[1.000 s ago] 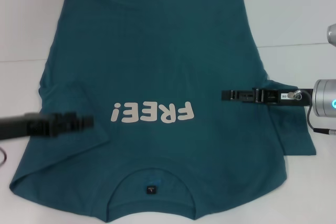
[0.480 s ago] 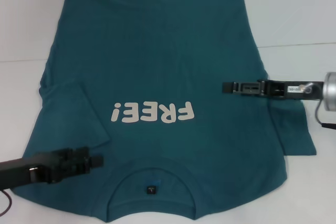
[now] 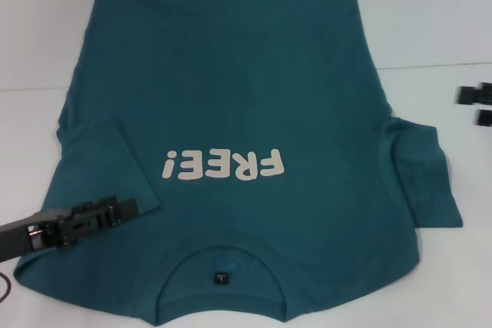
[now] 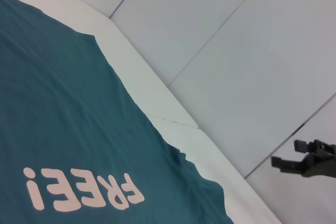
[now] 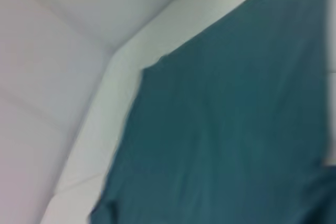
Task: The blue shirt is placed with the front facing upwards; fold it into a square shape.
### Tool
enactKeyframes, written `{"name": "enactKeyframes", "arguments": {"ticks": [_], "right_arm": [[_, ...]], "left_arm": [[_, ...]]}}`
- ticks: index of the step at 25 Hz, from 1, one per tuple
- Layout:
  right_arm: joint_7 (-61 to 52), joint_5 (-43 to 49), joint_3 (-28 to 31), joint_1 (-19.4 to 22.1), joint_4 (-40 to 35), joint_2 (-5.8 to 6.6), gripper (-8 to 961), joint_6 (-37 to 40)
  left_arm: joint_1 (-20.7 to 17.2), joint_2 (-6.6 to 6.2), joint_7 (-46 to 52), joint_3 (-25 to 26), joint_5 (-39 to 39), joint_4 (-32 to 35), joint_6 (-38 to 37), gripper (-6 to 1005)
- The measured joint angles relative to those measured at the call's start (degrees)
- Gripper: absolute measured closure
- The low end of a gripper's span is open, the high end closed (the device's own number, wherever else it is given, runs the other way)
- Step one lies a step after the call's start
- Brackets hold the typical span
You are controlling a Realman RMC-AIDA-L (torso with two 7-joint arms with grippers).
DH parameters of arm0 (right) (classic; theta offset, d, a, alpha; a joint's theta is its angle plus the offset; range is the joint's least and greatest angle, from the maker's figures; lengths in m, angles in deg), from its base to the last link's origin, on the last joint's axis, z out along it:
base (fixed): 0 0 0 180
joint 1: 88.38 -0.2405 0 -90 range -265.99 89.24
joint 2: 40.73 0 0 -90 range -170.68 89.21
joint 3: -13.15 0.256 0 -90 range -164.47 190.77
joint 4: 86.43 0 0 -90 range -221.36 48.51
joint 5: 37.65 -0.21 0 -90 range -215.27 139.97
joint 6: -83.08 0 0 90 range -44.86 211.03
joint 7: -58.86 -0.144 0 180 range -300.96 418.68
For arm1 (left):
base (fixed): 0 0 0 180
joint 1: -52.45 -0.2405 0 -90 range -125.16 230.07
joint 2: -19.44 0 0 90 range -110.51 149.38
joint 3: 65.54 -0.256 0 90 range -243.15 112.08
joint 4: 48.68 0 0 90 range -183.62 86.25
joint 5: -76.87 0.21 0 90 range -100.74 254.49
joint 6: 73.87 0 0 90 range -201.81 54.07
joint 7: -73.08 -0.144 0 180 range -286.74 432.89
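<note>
Blue shirt (image 3: 246, 90): matt woven-knit cloth, soft, lightly creased; cream print (image 3: 223, 165) flat, smooth. Surface (image 3: 430, 21): white, smooth, faint sheen. Left gripper (image 3: 115, 209) and right gripper (image 3: 477, 105): black matt plastic, hard-edged.

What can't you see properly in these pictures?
- The small collar tag: too tiny to read.
- The right gripper: mostly beyond the head view's right edge.
- The left gripper: side-on, grip unclear.
- Right wrist view: cloth blurred.
</note>
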Motion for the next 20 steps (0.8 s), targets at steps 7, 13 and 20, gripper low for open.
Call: {"name": "enactKeyframes", "arguments": {"ticks": [7,13,20], "right_arm": [[-6.1,18.4,2.2,-1.3,-2.9,1.03,26,-2.3],[-7.3,22.3,1.8,-4.1,-1.1,0.31,25,-5.1],[-7.7,22.3,2.0,-6.3,5.9,-0.45,25,-13.0]], "left_arm": [[0.8,0.07,0.3,0.0,0.0,-1.6,1.1,276],[1.8,0.14,0.3,0.0,0.0,-2.3,1.5,276],[1.8,0.25,0.3,0.0,0.0,-2.9,2.7,277]]}}
